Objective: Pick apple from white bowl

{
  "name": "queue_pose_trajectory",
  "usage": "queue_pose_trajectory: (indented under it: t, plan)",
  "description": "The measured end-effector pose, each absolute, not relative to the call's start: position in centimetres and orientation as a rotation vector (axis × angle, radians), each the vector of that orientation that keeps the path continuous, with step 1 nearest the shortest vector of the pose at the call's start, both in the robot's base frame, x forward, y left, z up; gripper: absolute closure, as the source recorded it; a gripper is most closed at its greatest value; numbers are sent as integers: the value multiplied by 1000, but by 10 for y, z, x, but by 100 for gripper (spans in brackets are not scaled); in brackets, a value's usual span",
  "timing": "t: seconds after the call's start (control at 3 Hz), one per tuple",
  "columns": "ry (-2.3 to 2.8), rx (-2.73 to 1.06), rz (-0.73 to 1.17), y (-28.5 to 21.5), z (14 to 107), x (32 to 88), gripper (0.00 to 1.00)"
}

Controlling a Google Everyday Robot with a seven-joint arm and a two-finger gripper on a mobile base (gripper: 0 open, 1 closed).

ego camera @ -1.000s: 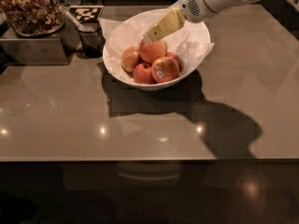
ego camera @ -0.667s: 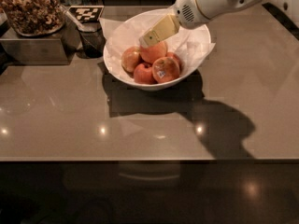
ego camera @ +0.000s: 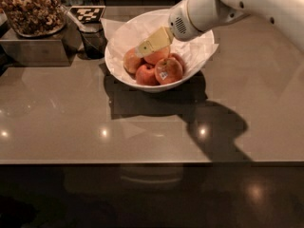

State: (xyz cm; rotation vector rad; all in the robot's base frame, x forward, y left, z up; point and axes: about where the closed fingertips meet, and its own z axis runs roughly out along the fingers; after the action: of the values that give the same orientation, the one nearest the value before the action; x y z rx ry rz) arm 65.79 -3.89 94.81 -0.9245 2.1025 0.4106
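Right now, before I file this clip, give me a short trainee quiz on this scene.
1. True or false: the gripper is over the white bowl.
2. What stands at the far left of the picture? A kettle; B container of nuts; C plates.
3. Fill in: the stickered apple lies on the bowl's ____ side in the picture.
Key: 1 true; 2 B; 3 right.

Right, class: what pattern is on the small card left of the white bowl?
Black-and-white checkered card, clearest in the camera view; the gripper is over the white bowl.
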Motion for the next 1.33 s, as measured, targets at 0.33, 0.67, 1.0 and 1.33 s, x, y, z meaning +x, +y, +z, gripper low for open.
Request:
queue_pose_trajectory:
  t: [0.33, 0.67, 1.0, 1.33]
  plan:
    - [2123, -936, 407, -31, 939, 658, 0]
    - [2146, -939, 407, -26, 932, 660, 0]
    - [2185, -899, 472, -28, 924, 662, 0]
    - [2213, -819, 598, -32, 917, 664, 0]
